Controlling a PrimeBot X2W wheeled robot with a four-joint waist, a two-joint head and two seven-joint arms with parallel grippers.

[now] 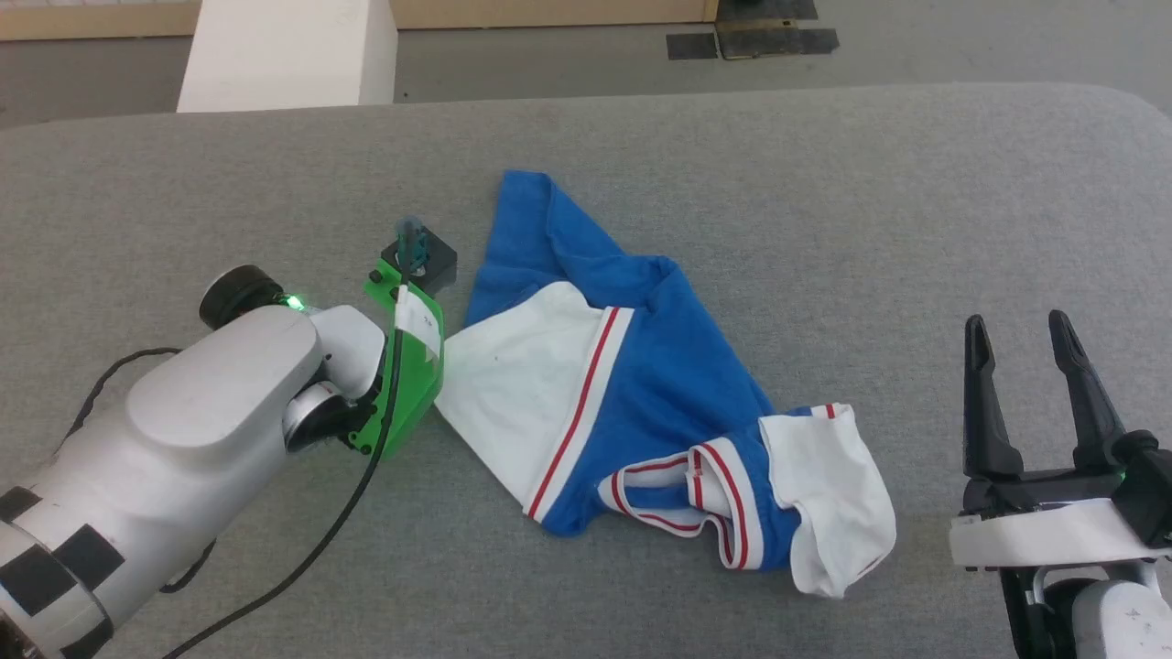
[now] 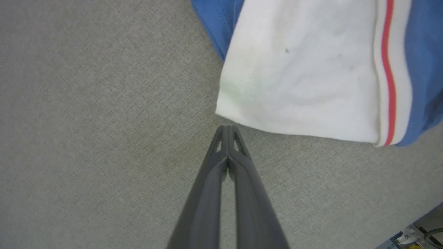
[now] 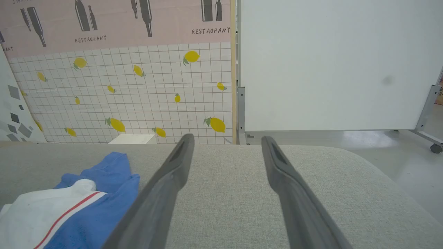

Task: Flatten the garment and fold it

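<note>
Presently, item one: the garment [image 1: 678,366], a blue shirt with white sleeves and red-and-white striped trim. It lies bunched at the middle of the grey counter [image 1: 824,183]. One white sleeve is spread toward the robot's left, the other is rumpled toward its right, and the blue body is creased and doubled over between them. A striped band, perhaps the collar, is twisted at the near edge.

Progress, as judged: flattening is not done and no fold has been made, so nearly the whole task is left.

Item two: left tool [image 2: 227,128], fingers pressed together, tips above the counter right at the corner of the spread white sleeve. In the left wrist view no cloth is pinched between them. The step in hand looks like taking that corner to draw the sleeve outward.

Item three: right tool [image 1: 1016,322], fingers wide apart and holding nothing, set well apart from the garment at the counter's near right.

Containers: no entry. Nothing listed holds anything else, and the garment rests directly on the counter.

Surroundings: a white block [image 1: 284,55] on the floor beyond the counter, a tiled wall panel with lemons [image 3: 138,97], and a white board on a wheeled frame [image 3: 328,62].
</note>
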